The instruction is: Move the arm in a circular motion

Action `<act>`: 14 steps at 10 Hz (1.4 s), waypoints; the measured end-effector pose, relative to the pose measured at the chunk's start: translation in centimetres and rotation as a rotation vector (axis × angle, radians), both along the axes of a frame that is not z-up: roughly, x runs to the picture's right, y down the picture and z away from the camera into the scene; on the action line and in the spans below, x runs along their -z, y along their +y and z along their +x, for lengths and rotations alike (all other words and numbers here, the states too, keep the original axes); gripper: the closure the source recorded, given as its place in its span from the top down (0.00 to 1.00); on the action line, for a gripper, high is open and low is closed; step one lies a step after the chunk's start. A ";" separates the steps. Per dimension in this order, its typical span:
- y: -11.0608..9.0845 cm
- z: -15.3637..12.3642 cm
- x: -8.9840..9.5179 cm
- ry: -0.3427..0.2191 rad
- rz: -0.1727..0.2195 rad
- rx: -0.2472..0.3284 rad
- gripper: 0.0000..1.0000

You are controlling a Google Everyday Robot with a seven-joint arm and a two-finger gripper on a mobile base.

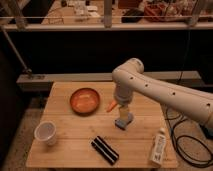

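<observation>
The arm [165,95] reaches in from the right of the view, rising to a rounded joint, then bends straight down. The gripper [123,120] hangs below that joint, pointing downward.
</observation>
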State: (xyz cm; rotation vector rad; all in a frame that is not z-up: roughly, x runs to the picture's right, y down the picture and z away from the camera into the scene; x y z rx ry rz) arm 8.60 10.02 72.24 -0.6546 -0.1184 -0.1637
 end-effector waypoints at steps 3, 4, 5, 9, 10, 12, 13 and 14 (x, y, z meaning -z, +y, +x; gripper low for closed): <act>-0.4 -0.6 0.2 -0.005 -0.003 0.005 0.80; -0.6 -0.9 0.2 -0.007 -0.003 0.009 0.80; -0.7 -1.1 0.2 -0.008 -0.004 0.012 0.80; -1.4 -1.6 0.0 -0.007 -0.006 0.005 0.80; -1.6 -1.7 -0.1 -0.006 -0.005 0.002 0.80; -2.0 -1.6 -0.5 -0.001 -0.005 -0.013 0.80; -2.1 -1.0 -0.6 0.005 -0.005 -0.026 0.80; -2.2 -0.6 -0.7 0.006 -0.006 -0.032 0.80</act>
